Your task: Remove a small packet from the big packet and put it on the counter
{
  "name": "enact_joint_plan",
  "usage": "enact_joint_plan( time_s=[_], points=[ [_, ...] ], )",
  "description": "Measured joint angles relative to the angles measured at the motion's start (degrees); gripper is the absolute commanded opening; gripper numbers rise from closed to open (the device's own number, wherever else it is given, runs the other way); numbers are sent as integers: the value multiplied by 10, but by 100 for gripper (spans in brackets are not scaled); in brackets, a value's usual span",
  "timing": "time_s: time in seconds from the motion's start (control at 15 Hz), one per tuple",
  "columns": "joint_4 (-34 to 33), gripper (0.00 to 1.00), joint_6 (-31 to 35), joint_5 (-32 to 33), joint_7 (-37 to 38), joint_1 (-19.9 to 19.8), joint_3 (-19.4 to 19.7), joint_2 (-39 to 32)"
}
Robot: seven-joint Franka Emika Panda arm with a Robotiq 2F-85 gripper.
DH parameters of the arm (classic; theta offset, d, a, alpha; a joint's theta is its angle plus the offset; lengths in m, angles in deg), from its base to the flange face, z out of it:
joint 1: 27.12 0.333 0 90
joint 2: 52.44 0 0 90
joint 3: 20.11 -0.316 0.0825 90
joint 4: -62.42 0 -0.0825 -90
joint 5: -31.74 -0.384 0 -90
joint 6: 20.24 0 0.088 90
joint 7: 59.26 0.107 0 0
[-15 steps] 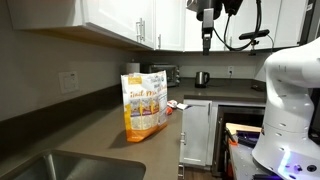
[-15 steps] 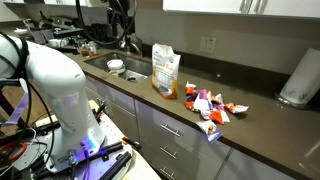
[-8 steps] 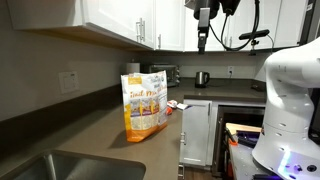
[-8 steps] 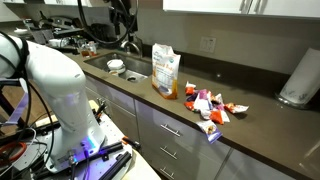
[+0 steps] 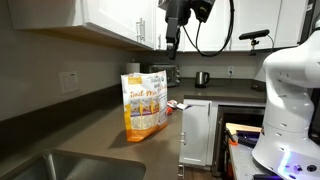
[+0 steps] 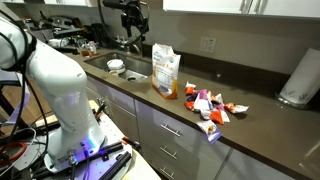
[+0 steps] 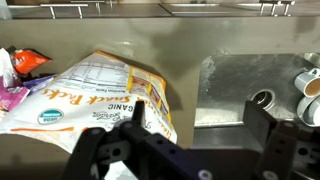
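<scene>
The big packet (image 5: 143, 103) stands upright on the dark counter (image 5: 95, 138); it has a white top and an orange-yellow bottom. It shows in both exterior views (image 6: 165, 72) and, from above, in the wrist view (image 7: 95, 88). My gripper (image 5: 172, 44) hangs high in the air above and a little to the sink side of the packet (image 6: 136, 34). In the wrist view its two dark fingers (image 7: 200, 118) are spread apart with nothing between them; one finger lies over the packet's edge, the other over the sink. Several small packets (image 6: 210, 106) lie loose on the counter beside the big packet.
A steel sink (image 7: 240, 85) with cups and bowls (image 6: 116, 67) lies on one side of the big packet. A paper towel roll (image 6: 297, 78) stands at the counter's far end. White cabinets (image 5: 110, 20) hang overhead. A kettle (image 5: 201, 78) stands at the back.
My gripper has moved sideways through the air, from nearer the counter's front edge to a spot nearly over the big packet. The packets have not moved.
</scene>
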Motion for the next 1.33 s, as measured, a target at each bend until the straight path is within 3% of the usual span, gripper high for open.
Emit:
enact_joint_plan(
  time_s=[0.6,1.07,1.33],
  points=[
    [-142,100,12,36,7,-3,-6,-206],
    [-155,100,33,38,32,-11,-2,-235],
    [-155,100,33,84,107,-12,-11,-233]
  ],
)
